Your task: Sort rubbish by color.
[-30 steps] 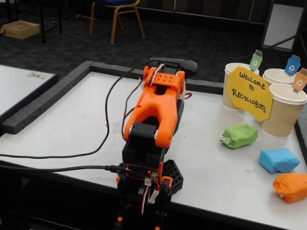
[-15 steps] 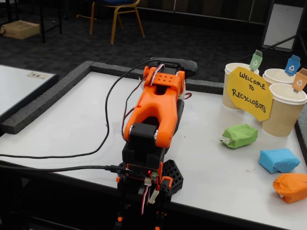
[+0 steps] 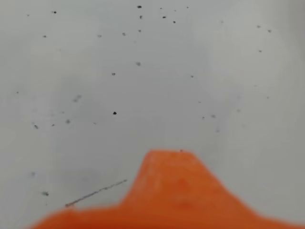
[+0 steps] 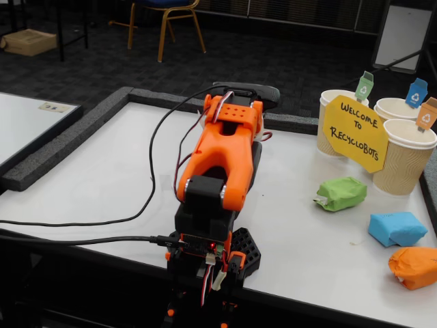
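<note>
1. Your orange arm [image 4: 222, 160] is folded up over its base near the front edge of the white table [image 4: 102, 178] in the fixed view.
2. You cannot see the gripper's fingers in the fixed view, because the arm's body hides them.
3. In the wrist view, a blurry orange part of the gripper [image 3: 167, 195] fills the bottom edge, with the speckled white table [image 3: 143, 71] close behind it.
4. I cannot tell if the gripper is spread apart or pressed together. Nothing shows in its grip.
5. The green lump [image 4: 341, 193] sits on the table to the right of the arm, just in front of the yellow sign [image 4: 354, 132].
6. The blue lump [image 4: 397, 228] lies nearer the front, to the right of the green one.
7. The orange lump [image 4: 414, 266] lies closest to the front edge, just beside the blue one.
8. All three lumps are well apart from your arm.
9. Three paper cups [image 4: 404, 158] stand behind the sign, each with a small coloured tag: green, blue and orange.
10. A black cable [image 4: 147, 184] loops across the table on the arm's left side.
</note>
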You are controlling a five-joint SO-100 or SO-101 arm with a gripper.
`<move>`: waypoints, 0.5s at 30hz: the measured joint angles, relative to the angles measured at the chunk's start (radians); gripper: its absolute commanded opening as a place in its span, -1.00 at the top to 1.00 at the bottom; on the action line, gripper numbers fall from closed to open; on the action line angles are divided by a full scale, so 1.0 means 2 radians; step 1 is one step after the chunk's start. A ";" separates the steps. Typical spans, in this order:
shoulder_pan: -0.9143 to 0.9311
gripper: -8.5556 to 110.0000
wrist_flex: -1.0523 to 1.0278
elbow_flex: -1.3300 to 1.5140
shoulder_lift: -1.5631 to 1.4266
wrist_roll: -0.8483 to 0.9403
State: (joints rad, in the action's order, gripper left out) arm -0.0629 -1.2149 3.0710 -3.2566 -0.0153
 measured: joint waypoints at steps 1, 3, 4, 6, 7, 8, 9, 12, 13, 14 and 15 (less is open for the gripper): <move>0.005 0.75 0.005 0.000 0.000 0.000; 0.015 0.73 0.015 0.000 0.000 0.000; 0.020 0.72 0.021 0.000 0.000 0.000; 0.027 0.71 0.035 -0.001 0.007 0.000; 0.030 0.71 0.041 -0.003 0.020 0.000; 0.033 0.72 0.049 -0.008 0.035 0.000; 0.036 0.72 0.053 -0.015 0.043 0.000; 0.047 0.73 0.063 -0.048 0.071 0.013; 0.051 0.72 0.064 -0.064 0.086 0.018; 0.055 0.72 0.064 -0.081 0.103 0.025; 0.061 0.72 0.064 -0.101 0.123 0.028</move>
State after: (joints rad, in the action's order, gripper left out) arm 0.0598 -1.0861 2.8685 -3.0112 0.0414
